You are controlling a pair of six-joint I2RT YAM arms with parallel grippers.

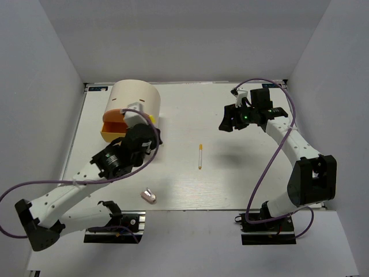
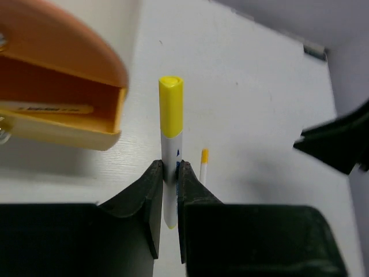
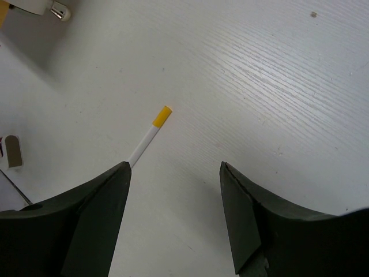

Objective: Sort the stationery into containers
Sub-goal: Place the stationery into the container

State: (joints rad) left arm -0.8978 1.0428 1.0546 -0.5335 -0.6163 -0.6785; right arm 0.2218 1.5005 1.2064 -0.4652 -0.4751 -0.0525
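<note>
My left gripper (image 2: 167, 173) is shut on a white pen with a yellow cap (image 2: 171, 127), held just right of the open yellow-orange drawer (image 2: 63, 124). A thin pen (image 2: 46, 107) lies inside the drawer. In the top view the left gripper (image 1: 149, 128) is beside the cream cylindrical container (image 1: 134, 99), whose drawer (image 1: 112, 130) is pulled out. A thin white-and-yellow pen (image 1: 200, 156) lies mid-table and also shows in the right wrist view (image 3: 149, 134). A pink-white eraser (image 1: 149, 195) lies near the front. My right gripper (image 1: 230, 119) is open and empty, above the table at the right (image 3: 176, 173).
Grey walls surround the white table (image 1: 242, 173). The right arm's black gripper (image 2: 340, 141) shows at the right edge of the left wrist view. A container knob (image 3: 57, 10) shows at the top left of the right wrist view.
</note>
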